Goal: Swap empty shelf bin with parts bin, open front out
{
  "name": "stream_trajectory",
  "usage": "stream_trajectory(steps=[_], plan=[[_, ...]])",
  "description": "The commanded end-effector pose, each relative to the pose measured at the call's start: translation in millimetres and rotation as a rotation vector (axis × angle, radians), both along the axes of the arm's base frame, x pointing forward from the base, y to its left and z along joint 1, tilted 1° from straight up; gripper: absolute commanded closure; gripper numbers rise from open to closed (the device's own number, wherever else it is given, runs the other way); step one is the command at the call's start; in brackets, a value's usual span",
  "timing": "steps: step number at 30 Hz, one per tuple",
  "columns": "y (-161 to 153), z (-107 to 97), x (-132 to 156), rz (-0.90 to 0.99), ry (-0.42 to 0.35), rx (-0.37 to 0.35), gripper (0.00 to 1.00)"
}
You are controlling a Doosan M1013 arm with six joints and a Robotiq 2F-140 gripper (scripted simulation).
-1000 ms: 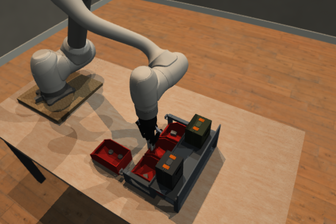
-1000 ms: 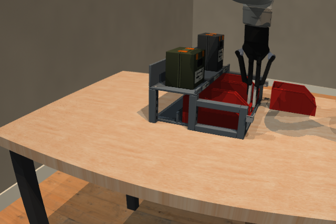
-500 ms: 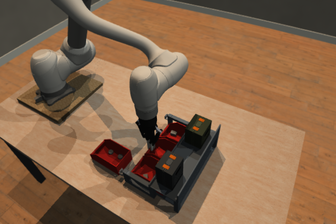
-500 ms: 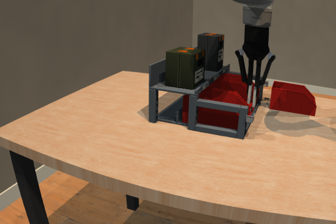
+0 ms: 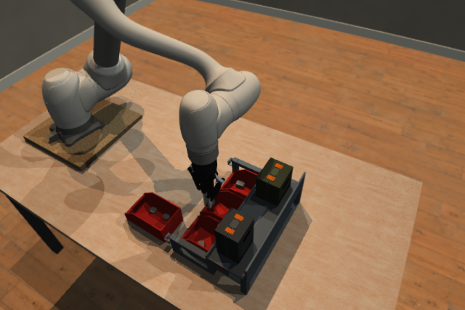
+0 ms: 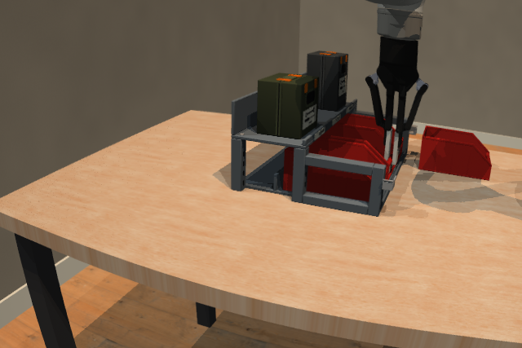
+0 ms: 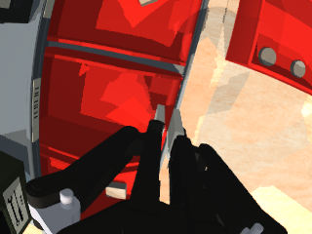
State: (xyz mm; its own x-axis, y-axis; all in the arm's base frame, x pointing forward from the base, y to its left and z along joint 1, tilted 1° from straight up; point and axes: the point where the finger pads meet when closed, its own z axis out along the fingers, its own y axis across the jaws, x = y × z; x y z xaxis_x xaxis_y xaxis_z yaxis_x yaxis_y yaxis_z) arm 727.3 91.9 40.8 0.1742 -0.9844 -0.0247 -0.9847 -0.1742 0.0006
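Note:
The empty red bin (image 5: 222, 204) stands in the middle slot of the grey shelf (image 5: 262, 220), between two other red bins. My gripper (image 5: 210, 203) points straight down at the shelf's front and is shut on the front wall of this empty bin; the wrist view shows the fingers pinching that wall (image 7: 178, 100). The side view shows the gripper (image 6: 391, 150) at the same front edge of the bin (image 6: 354, 148). The red bin with two grey parts (image 5: 153, 216) sits upright on the table just in front of the shelf, and also shows in the wrist view (image 7: 276, 33).
Two neighbouring shelf bins (image 5: 239, 182) (image 5: 197, 234) each hold a part. Two dark boxes (image 5: 274, 179) (image 5: 235, 233) stand on the low board above the bins. The arm's base (image 5: 71, 111) is at the table's far left corner.

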Motion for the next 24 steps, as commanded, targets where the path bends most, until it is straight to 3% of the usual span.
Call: stream_trajectory(steps=[1,24], plan=[[0,3,0,0.000,0.000,0.000,0.90],[0,14,0,0.000,0.000,0.000,0.90]])
